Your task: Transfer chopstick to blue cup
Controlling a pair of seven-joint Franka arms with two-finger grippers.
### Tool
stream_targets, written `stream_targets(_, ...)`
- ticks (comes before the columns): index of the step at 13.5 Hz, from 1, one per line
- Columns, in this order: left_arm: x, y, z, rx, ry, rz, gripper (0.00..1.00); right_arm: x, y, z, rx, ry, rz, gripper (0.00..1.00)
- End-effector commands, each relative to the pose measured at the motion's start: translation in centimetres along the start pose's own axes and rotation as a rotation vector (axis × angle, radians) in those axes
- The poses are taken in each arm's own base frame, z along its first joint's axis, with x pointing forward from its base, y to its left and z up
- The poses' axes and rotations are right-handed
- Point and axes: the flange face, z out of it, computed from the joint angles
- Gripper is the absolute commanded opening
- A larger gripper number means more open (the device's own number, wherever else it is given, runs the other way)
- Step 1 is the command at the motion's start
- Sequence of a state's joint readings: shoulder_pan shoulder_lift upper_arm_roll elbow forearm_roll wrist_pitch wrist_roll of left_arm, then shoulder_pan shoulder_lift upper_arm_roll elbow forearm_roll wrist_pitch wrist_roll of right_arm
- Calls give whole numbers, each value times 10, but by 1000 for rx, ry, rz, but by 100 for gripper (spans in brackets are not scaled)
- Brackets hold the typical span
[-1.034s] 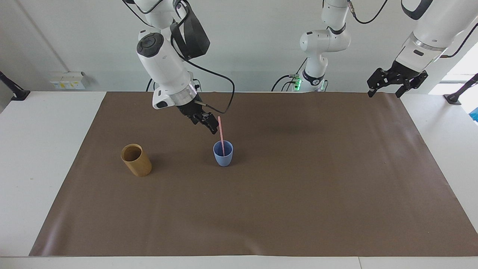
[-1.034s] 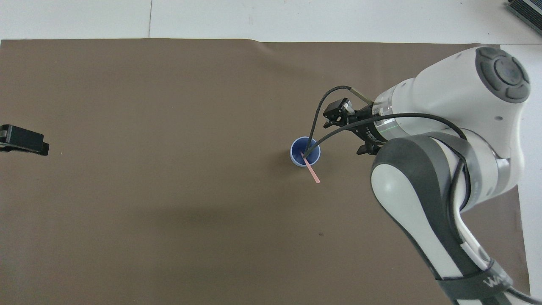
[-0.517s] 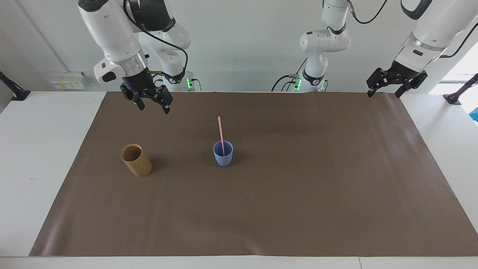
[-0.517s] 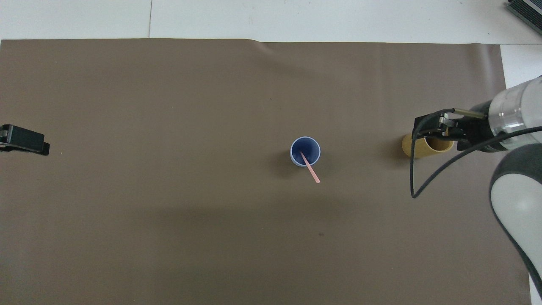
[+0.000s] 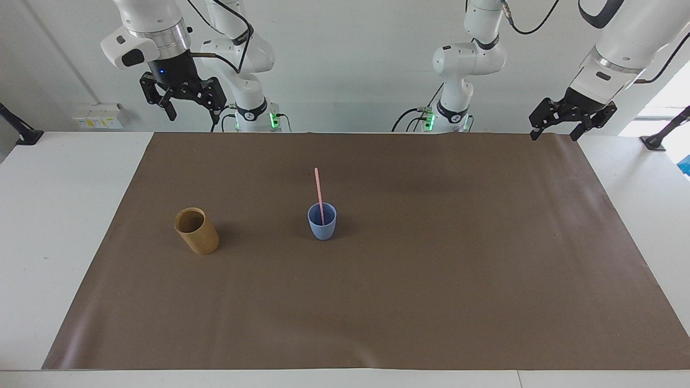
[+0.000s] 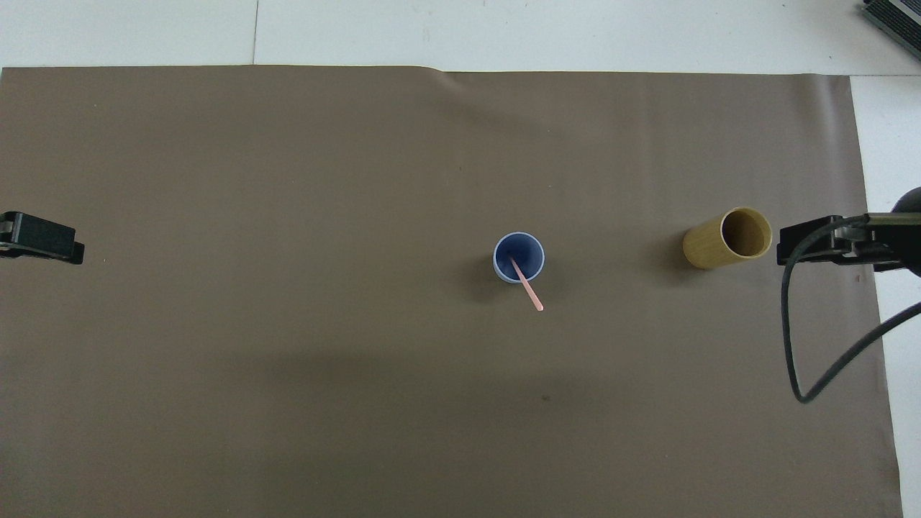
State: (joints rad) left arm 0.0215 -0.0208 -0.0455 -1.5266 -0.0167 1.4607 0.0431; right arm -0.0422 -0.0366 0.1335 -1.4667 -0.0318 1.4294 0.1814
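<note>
The blue cup [image 5: 322, 229] [image 6: 501, 267] stands upright in the middle of the brown mat. The pale-pink chopstick [image 5: 318, 186] [image 6: 533, 296] stands in it with its lower end inside the cup. Its upper end leans over the rim toward the robots, and nothing touches it. My right gripper [image 5: 194, 110] [image 6: 820, 241] hangs high over the mat's edge at the right arm's end, open and empty. My left gripper [image 5: 555, 134] [image 6: 39, 237] waits raised over the mat's corner at the left arm's end, open and empty.
A taller tan-brown cup [image 5: 197, 233] [image 6: 723, 239] stands upright on the mat [image 5: 431, 280], beside the blue cup toward the right arm's end. A black cable loop [image 6: 795, 345] hangs from the right arm above the mat's edge.
My right gripper has drawn away from beside the chopstick, rising and swinging back to the right arm's end. The chopstick stays in the blue cup. The left arm has not moved.
</note>
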Motion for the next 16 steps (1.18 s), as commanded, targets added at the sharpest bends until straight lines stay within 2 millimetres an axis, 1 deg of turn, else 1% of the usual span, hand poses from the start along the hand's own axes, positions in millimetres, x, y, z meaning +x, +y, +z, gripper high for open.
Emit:
stream_targets(1, -4, -3, -1, -11, 12, 0, 100, 13, 2, 4, 9, -18, -20, 100)
stream_targets(5, -4, -3, -1, -11, 14, 0, 100, 12, 7, 6, 24, -8, -18, 100)
stream_targets(9, -4, -3, -1, -11, 12, 0, 100, 12, 5, 8, 57, 4, -14, 100)
stream_targets(10, -4, -3, -1, -11, 12, 0, 100, 13, 9, 10, 60, 18, -8, 100)
stream_targets(16, -4, -3, -1, -11, 12, 0, 100, 15, 9, 10, 61, 34, -4, 100)
